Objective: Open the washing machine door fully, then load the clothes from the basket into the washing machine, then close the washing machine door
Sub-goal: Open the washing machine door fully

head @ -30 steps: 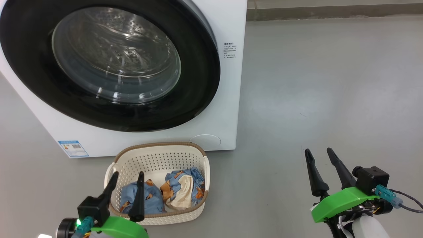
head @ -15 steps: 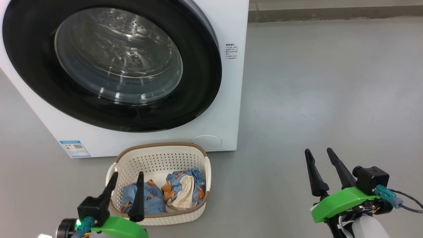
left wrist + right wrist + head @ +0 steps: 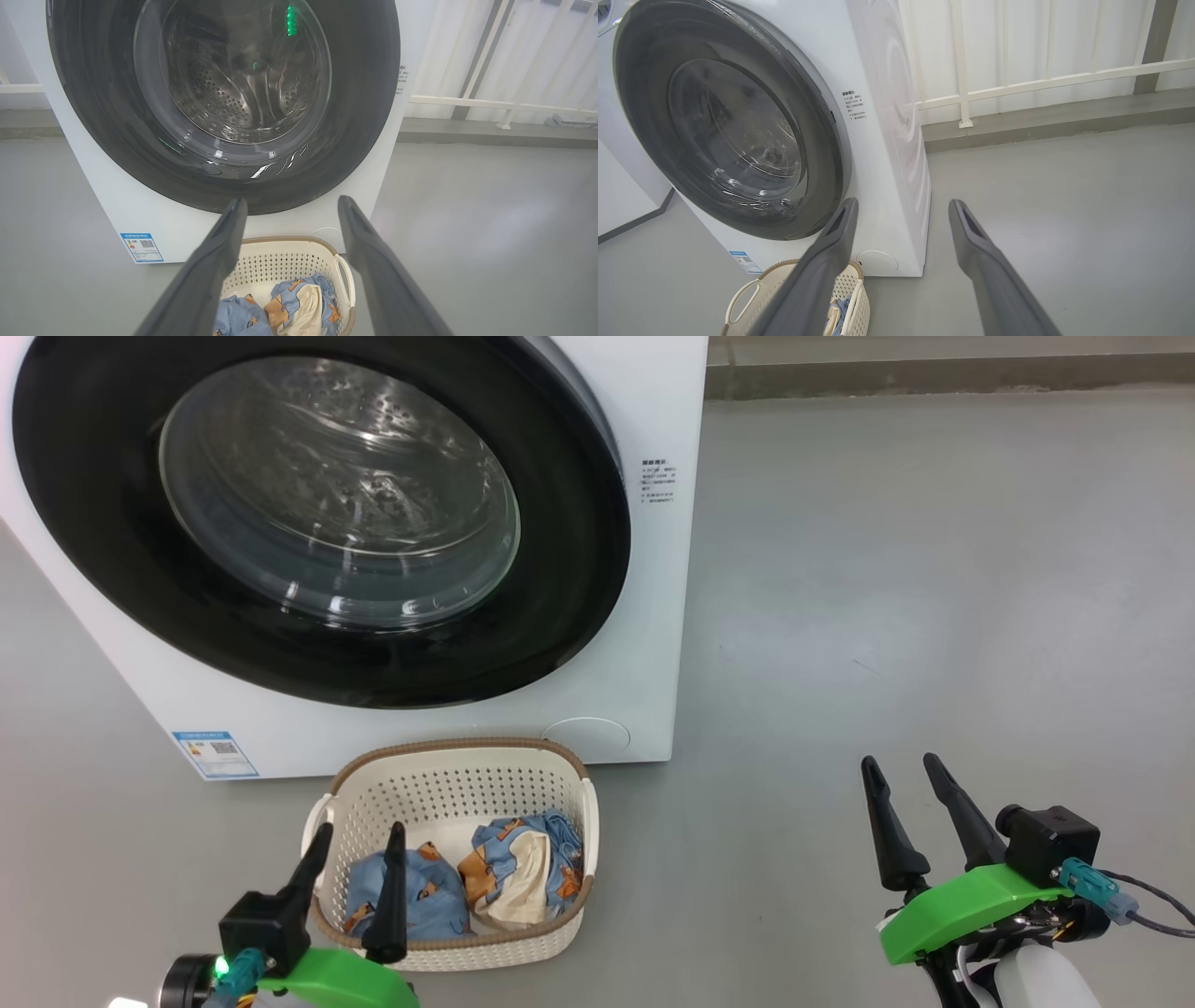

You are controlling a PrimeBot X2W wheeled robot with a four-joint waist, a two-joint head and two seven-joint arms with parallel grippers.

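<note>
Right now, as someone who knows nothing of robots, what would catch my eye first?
The washing machine door, glossy black around clear glass, is shut at upper left. Before it on the floor sits the basket of blue printed clothes. The left end effector hangs open by the basket, the right end effector open over bare floor.

At lower left of the head view, the left gripper (image 3: pixel 362 824) carried two long, tapering black fingers on a bright green moulded shell (image 3: pixel 341 982), beside a boxy black camera block (image 3: pixel 263 922), a teal connector (image 3: pixel 245 967) and a small lit green lamp (image 3: pixel 222 968). At lower right, the right gripper (image 3: pixel 901 760) bore a matching green cover (image 3: pixel 962 901), a black camera housing (image 3: pixel 1047 840), a teal plug (image 3: pixel 1090 882) trailing a dark cable (image 3: pixel 1158 907), and a rounded white forearm (image 3: pixel 1038 982). In the wrist views the fingers (image 3: pixel 215 266) looked matt dark grey, each with a shallow slot near its tip.
</note>
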